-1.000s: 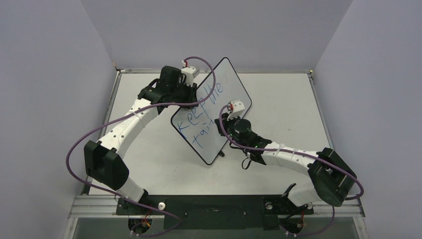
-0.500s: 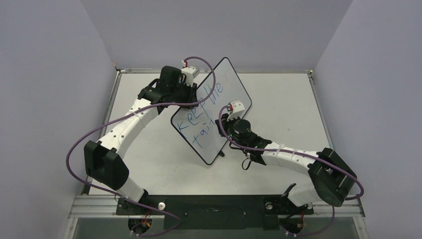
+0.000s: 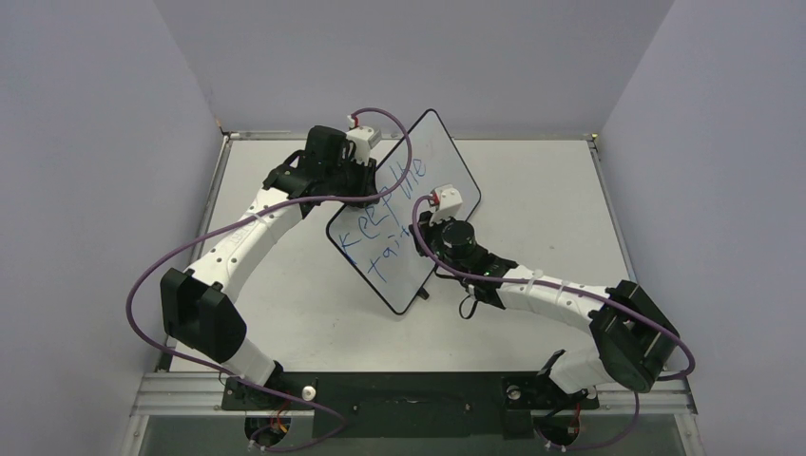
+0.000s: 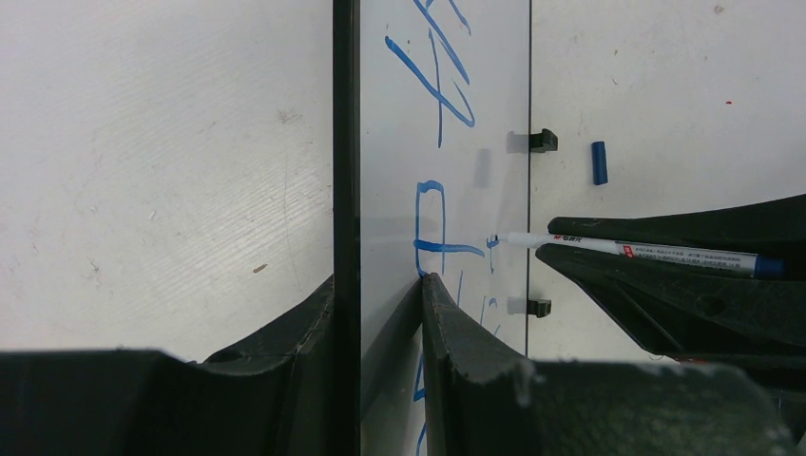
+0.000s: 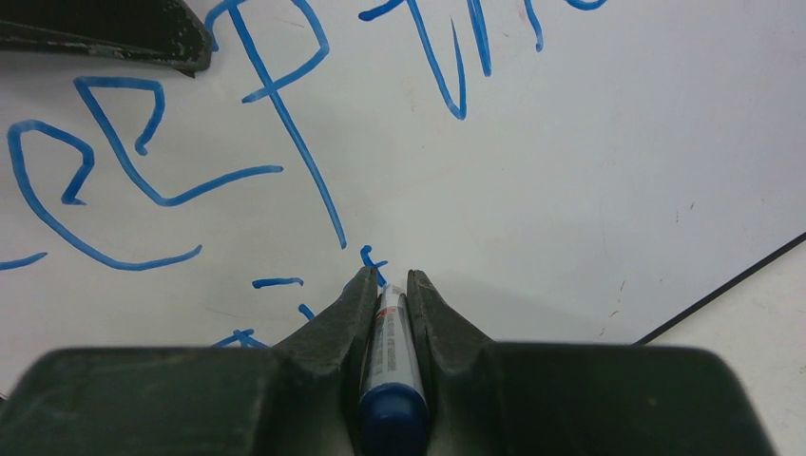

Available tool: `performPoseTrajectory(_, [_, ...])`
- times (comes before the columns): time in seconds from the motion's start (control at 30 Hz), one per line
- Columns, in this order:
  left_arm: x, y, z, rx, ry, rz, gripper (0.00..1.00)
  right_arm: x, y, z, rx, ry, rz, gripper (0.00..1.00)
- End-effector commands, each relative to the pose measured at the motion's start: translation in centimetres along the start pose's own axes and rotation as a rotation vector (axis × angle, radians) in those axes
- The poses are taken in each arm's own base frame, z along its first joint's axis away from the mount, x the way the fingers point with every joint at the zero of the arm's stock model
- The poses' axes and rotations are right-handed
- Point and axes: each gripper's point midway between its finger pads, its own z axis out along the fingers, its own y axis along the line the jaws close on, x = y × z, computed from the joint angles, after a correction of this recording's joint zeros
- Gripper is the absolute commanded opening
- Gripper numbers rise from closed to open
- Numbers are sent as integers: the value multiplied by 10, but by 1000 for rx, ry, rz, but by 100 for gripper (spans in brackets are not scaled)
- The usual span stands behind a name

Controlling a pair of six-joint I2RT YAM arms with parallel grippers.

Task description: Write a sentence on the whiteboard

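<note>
The whiteboard (image 3: 447, 161) stands tilted on its edge in the middle of the table, with the blue sentence (image 3: 385, 214) in two slanted lines on it. My left gripper (image 3: 366, 190) is shut on the board's left edge. In the left wrist view its fingers (image 4: 447, 313) clamp the black rim (image 4: 346, 142). My right gripper (image 3: 428, 228) is shut on a white marker with a blue end (image 5: 390, 361). The marker tip touches the board (image 5: 589, 171) at a small fresh stroke below the blue letters (image 5: 276, 114). The left wrist view also shows the marker (image 4: 646, 252).
A small blue marker cap (image 4: 599, 162) lies on the table in front of the board, near the board's black feet (image 4: 543, 141). Purple cables loop from both arms. Grey walls close in the table on three sides.
My right gripper has shifted slightly to the left along the board with the marker. The left arm and the board have not moved.
</note>
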Motion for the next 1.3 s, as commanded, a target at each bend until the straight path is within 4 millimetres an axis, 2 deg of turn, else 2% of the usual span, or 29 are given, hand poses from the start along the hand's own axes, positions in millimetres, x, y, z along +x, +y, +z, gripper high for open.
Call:
performPoseTrajectory(0.0, [47, 3, 22, -38, 146, 95, 0, -24, 11, 6, -22, -52, 4, 0])
performPoseTrajectory(0.27, [48, 4, 22, -39, 149, 94, 0, -26, 10, 1, -22, -50, 0, 0])
performPoseTrajectory(0.43, [47, 4, 22, -38, 148, 95, 0, -36, 5, -12, -7, -73, -1, 0])
performPoseTrajectory(0.7, [48, 3, 23, -37, 149, 94, 0, -45, 2, -17, 6, -92, -7, 0])
performPoseTrajectory(0.93, [48, 3, 23, -37, 149, 93, 0, -50, 4, -7, 6, -94, -10, 0])
performPoseTrajectory(1.27, [47, 3, 23, -36, 148, 93, 0, -71, 9, 13, 3, -122, 4, 0])
